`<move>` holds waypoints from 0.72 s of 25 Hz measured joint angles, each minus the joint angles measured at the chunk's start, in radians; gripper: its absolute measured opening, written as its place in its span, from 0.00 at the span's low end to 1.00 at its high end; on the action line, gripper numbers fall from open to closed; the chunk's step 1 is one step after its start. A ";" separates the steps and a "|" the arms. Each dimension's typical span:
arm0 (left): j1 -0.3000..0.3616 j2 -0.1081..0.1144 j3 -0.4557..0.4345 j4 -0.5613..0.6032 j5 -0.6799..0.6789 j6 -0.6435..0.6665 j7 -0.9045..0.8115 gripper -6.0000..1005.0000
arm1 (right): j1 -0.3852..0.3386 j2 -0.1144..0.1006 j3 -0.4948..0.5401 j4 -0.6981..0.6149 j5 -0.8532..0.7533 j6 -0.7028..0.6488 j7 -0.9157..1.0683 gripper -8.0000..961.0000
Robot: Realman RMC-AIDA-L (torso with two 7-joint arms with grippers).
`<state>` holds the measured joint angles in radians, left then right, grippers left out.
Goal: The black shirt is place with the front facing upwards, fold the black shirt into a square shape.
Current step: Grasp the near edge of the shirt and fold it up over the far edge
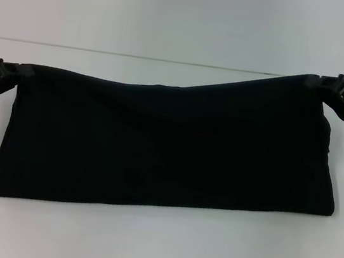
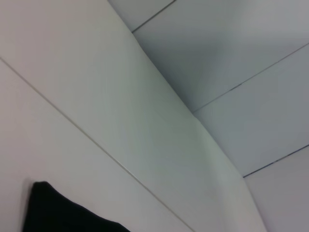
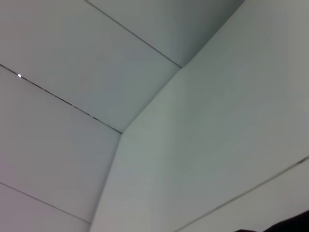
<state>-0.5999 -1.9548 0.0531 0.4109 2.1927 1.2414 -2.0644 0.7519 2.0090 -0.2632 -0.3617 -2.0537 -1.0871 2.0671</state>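
The white table (image 1: 155,248) is covered across its middle by the black shirt (image 1: 163,147), folded into a long band. The shirt's 2 upper corners are pinched by the left end effector (image 1: 15,71) and the right end effector (image 1: 322,84).

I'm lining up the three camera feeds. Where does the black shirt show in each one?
Head view: the black shirt spans the middle, its far corners at the left end effector and right end effector.
Left wrist view: a dark corner at the bottom edge, left side.
Right wrist view: a thin dark sliver in the bottom right corner.
Shared landmark: the white table.
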 joint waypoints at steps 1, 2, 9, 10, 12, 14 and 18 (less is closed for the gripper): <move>-0.003 -0.004 0.000 0.000 -0.001 -0.011 0.009 0.05 | 0.006 0.004 -0.005 0.000 0.000 0.018 -0.005 0.05; -0.005 -0.008 0.000 0.000 -0.004 -0.022 0.018 0.05 | 0.013 0.008 -0.009 0.000 0.000 0.035 -0.009 0.05; -0.022 -0.030 0.000 -0.001 -0.053 -0.099 0.065 0.06 | 0.031 0.021 -0.012 0.001 0.028 0.130 -0.042 0.05; -0.028 -0.033 0.001 -0.001 -0.058 -0.110 0.072 0.06 | 0.032 0.025 -0.013 0.001 0.033 0.143 -0.047 0.05; -0.040 -0.039 0.002 -0.001 -0.063 -0.132 0.085 0.06 | 0.038 0.033 -0.015 0.002 0.038 0.172 -0.057 0.05; -0.053 -0.047 0.003 -0.002 -0.063 -0.156 0.103 0.06 | 0.045 0.044 -0.017 0.002 0.040 0.206 -0.067 0.05; -0.075 -0.060 0.004 -0.001 -0.063 -0.203 0.132 0.06 | 0.064 0.066 -0.020 0.003 0.040 0.274 -0.109 0.05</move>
<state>-0.6749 -2.0152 0.0567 0.4095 2.1294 1.0383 -1.9328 0.8162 2.0749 -0.2829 -0.3589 -2.0138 -0.8130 1.9577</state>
